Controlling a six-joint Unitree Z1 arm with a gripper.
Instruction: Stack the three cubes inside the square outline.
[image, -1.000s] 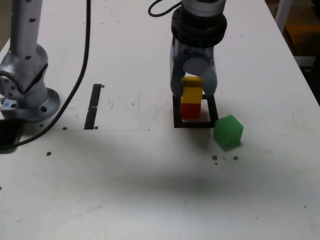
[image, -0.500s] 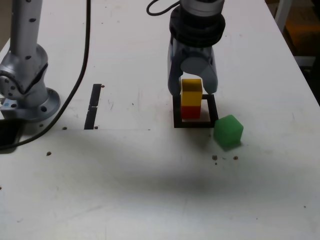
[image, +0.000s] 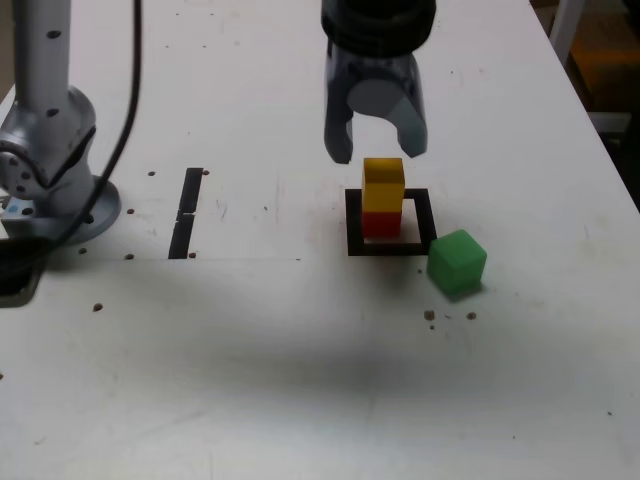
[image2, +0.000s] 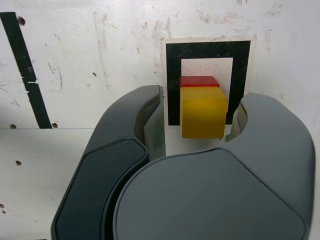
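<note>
The yellow cube (image: 383, 184) stands on the red cube (image: 379, 223) inside the black tape square outline (image: 354, 230). My gripper (image: 376, 150) hangs open just above and behind the stack, touching nothing. In the wrist view the yellow cube (image2: 202, 112) covers most of the red cube (image2: 199, 81), and both sit between my spread fingers (image2: 148, 122) over the outline (image2: 173, 80). The green cube (image: 457, 262) lies on the table just outside the outline's corner, toward the exterior view's right.
Two short black tape strips (image: 186, 212) lie toward the exterior view's left, one also showing as a strip (image2: 22, 65) in the wrist view. The arm's base (image: 45, 170) with a black cable (image: 128, 130) stands at far left. The table edge runs along the right.
My gripper has opened, let go of the yellow cube and risen above the stack. The yellow cube now rests squarely on the red one.
</note>
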